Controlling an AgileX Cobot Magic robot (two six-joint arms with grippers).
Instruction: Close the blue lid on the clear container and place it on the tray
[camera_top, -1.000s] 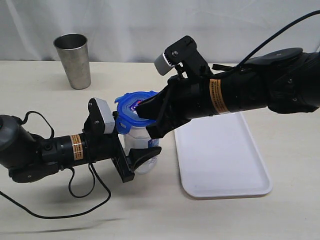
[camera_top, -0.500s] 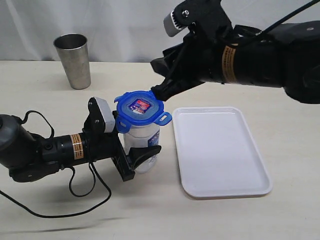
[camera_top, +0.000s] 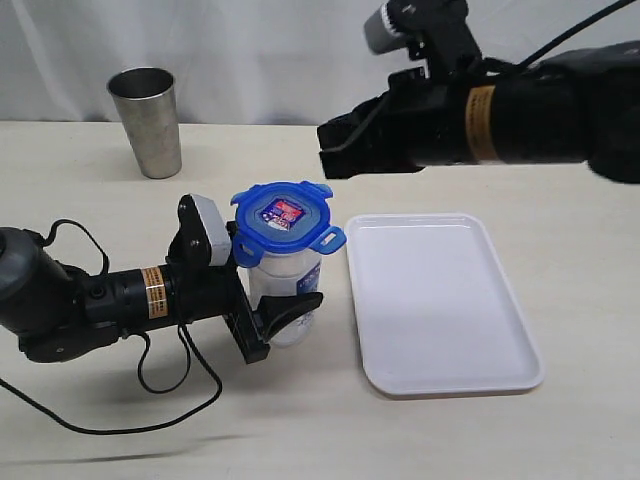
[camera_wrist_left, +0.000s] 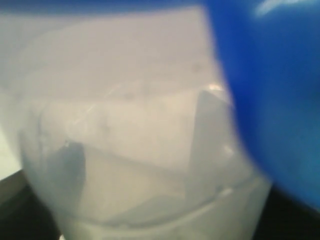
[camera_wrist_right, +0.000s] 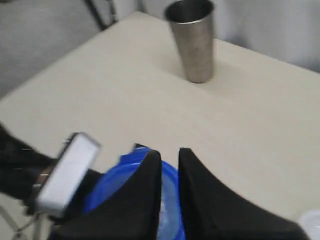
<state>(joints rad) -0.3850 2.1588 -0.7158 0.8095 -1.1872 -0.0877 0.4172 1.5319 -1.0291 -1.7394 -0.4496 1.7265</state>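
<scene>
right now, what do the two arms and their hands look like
The left arm and right arm are matte black with rounded segments. Each carries an orange-yellow label band and a grey-white camera box near the wrist. Each hand has two black fingers: left hand, right hand. Thin black cables trail from both.

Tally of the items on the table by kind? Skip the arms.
steel cup: 1
clear container: 1
blue lid: 1
white tray: 1
Total: 4
</scene>
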